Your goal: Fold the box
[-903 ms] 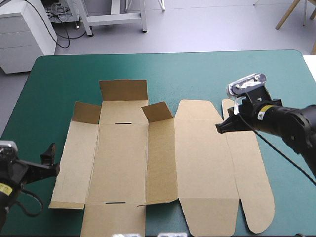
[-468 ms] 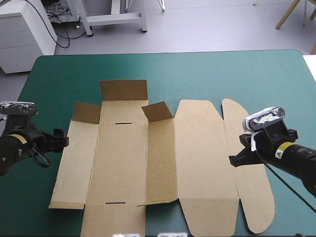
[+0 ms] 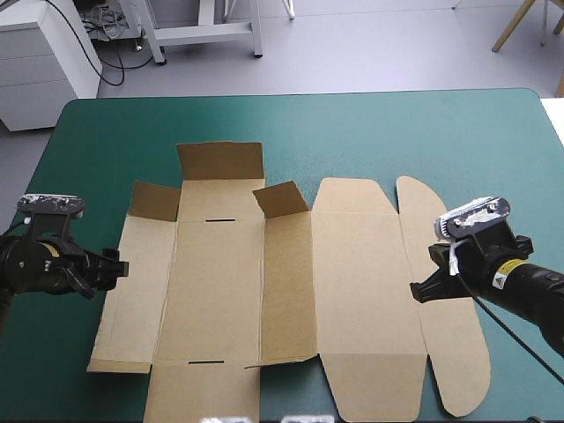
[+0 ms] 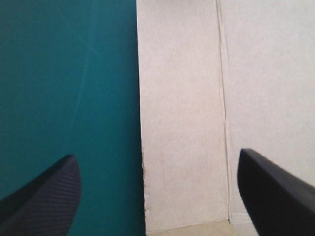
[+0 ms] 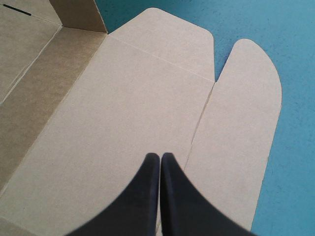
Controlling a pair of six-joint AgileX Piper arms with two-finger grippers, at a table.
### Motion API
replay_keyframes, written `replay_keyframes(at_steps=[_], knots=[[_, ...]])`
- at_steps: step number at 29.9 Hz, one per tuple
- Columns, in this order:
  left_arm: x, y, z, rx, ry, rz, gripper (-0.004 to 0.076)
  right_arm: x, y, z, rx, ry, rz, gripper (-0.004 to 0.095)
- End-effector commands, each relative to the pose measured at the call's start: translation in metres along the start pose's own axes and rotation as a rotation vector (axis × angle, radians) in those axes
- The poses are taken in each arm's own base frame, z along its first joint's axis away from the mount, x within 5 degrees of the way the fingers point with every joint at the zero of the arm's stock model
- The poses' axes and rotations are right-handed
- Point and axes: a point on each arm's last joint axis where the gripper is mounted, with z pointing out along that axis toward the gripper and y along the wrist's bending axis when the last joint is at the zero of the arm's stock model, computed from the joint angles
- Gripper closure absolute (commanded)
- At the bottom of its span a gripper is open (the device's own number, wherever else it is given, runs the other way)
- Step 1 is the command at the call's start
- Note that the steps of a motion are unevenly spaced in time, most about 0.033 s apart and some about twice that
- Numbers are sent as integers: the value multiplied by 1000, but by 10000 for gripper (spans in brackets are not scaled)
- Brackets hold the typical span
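Closest in, along the tabletop's near edge, the one box is lying as a flat cut sheet of matte brown board on the smooth teal-green cover, its near flaps running toward that edge. The sheet is spanning most of the tabletop's width, creased into long straight panels. Two thin dark slots are showing in the base panel, one at its near crease and one at its far crease. Toward the right edge a long rounded flap is lying flat beside the broad lid panel.

Two grippers are sitting at mid-depth. The left gripper is pointing at the sheet's left border with its black fingers standing wide apart, one over the cover and one over the board. The right gripper is pointing over the crease between lid panel and rounded flap, its fingers pressed together into one arch. I cannot tell whether it is touching the board.

Farther back, three pieces are standing up from the sheet: one wide flap and two small corner tabs. Beyond them bare cover is running to the rounded far corners, and past the far edge grey floor and a white cabinet are showing
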Motion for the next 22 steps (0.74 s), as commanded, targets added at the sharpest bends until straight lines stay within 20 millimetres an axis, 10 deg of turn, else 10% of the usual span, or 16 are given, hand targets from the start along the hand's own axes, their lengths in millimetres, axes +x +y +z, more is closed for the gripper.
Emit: replay_keyframes(at_steps=[1, 22], knots=[[-9, 0, 7, -13, 69, 42, 118, -11, -1, -9, 12, -97, 2, 922], [-4, 71, 75, 286, 244, -296, 127, -9, 1, -12, -5, -89, 16, 922]])
